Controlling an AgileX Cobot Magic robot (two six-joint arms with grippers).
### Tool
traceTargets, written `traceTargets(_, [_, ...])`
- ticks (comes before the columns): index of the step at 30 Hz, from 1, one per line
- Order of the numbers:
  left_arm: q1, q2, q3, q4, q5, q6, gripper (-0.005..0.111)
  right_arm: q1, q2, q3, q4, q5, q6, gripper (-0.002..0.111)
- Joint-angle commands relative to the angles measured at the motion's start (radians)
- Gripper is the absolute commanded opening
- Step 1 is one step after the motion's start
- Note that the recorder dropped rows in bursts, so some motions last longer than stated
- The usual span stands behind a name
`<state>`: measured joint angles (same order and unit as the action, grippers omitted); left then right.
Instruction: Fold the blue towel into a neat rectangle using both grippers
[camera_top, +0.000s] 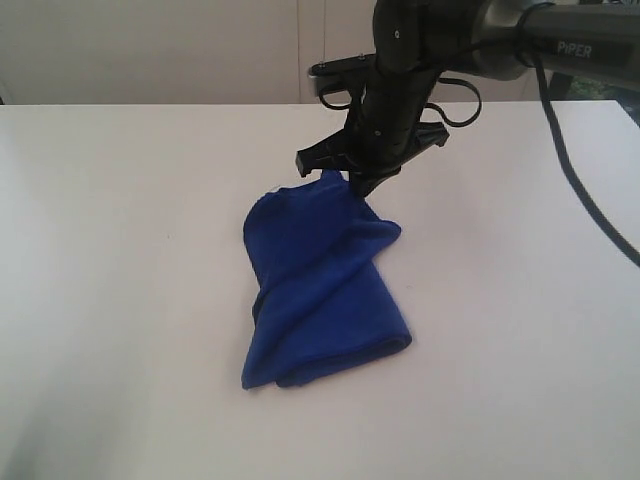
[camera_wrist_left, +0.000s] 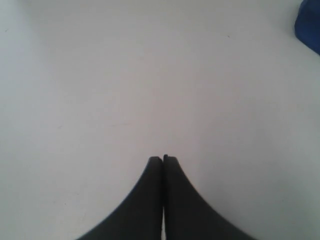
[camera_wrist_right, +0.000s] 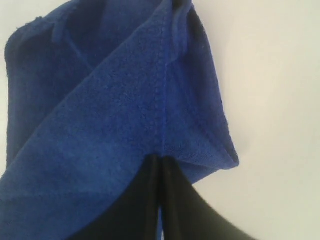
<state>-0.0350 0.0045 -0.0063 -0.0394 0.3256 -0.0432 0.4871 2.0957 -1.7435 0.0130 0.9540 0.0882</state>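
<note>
Right gripper (camera_top: 358, 180) is pinching the far edge of the blue towel (camera_top: 322, 295) mid-fold, likely needing carrying toward the near edge; left gripper (camera_wrist_left: 163, 159) is idling, pressed together, empty.

towel: blue towel (camera_top: 322, 295) lies in loose folded layers on white table (camera_top: 120, 260), its far edge drawn upward | gripper: right gripper (camera_top: 358, 180) at the towel's far edge, black fingertips pinched on the raised cloth | arm: black arm (camera_top: 520, 40) enters beyond the towel's far right side, cable (camera_top: 580, 170) hanging beside it
</note>
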Motion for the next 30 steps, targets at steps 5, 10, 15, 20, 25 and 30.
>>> traceTargets(5, [-0.007, -0.004, 0.006, 0.001, -0.141, -0.005, 0.000, -0.009, -0.009, 0.004, -0.013, -0.032, -0.007, 0.000])
traceTargets(10, [-0.007, -0.004, 0.006, -0.001, -0.397, -0.007, 0.000, -0.009, -0.009, 0.004, 0.022, -0.006, -0.007, 0.000])
traceTargets(15, [-0.007, -0.004, 0.006, -0.053, -0.494, -0.062, 0.000, -0.009, -0.009, 0.004, 0.022, 0.003, -0.007, 0.000])
traceTargets(20, [-0.007, 0.117, -0.144, -0.062, -0.369, 0.025, 0.000, -0.009, -0.009, 0.004, 0.022, 0.001, -0.007, 0.000])
traceTargets(25, [-0.007, 0.315, -0.276, -0.057, -0.280, 0.043, 0.000, -0.009, -0.009, 0.004, 0.022, -0.001, -0.007, 0.000])
traceTargets(30, [-0.007, 0.545, -0.358, -0.054, -0.241, 0.074, 0.000, -0.009, -0.009, 0.004, 0.022, 0.001, -0.007, 0.000])
